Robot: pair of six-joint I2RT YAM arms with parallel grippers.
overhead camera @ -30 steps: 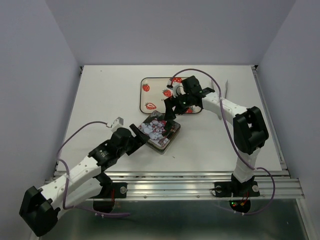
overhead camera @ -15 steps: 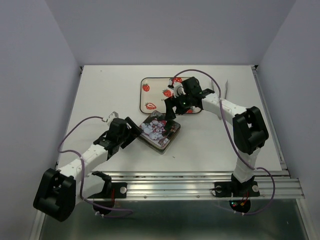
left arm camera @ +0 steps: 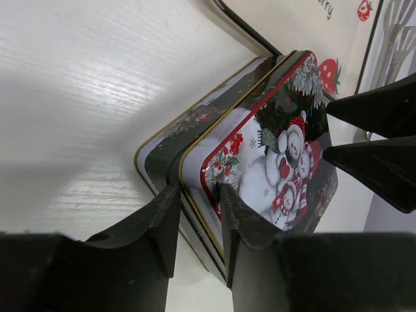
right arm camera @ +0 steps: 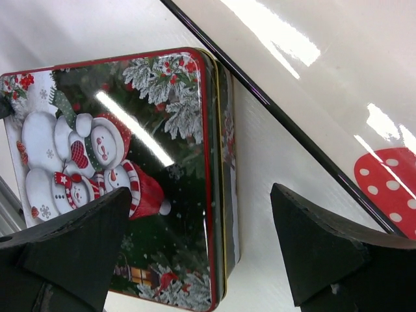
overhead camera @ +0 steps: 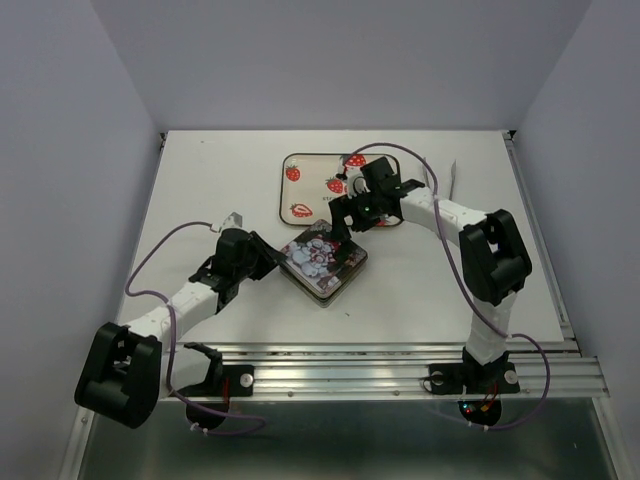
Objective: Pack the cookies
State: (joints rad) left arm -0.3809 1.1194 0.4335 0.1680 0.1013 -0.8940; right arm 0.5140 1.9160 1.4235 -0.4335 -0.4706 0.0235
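Okay, edges first. The tin (overhead camera: 325,262) sits mid-table, turned like a diamond, with its lid (right arm camera: 130,143) on. Its 12 o'clock corner is just beside the near rim of the strawberry tray (overhead camera: 312,190). No strip of white table (overhead camera: 200,190) shows between them there, so they look to be touching.

The left gripper (overhead camera: 268,262) is at the tin's 9 o'clock corner. The wrist view shows its fingers (left arm camera: 159,221) set close, pinching that corner edge. The right gripper (overhead camera: 343,215) hangs at 12–1 o'clock of the tin, over the tin's edge. Its fingers (right arm camera: 78,234) are spread wide and touch nothing that shows.

Open table runs out at 3 o'clock of the tin and at 6 o'clock down to the metal rail (overhead camera: 400,358). There is a wide stretch at 9–10 o'clock too. The side walls (overhead camera: 60,200) are well apart from both grippers.

Where the cookies are: cannot tell, the closed lid covers the tin's inside. The lid is glossy with a red border, snowmen in red hats and scarves, and frosted pine branches. A gold rim line runs where it meets the dark green base (left arm camera: 162,149).
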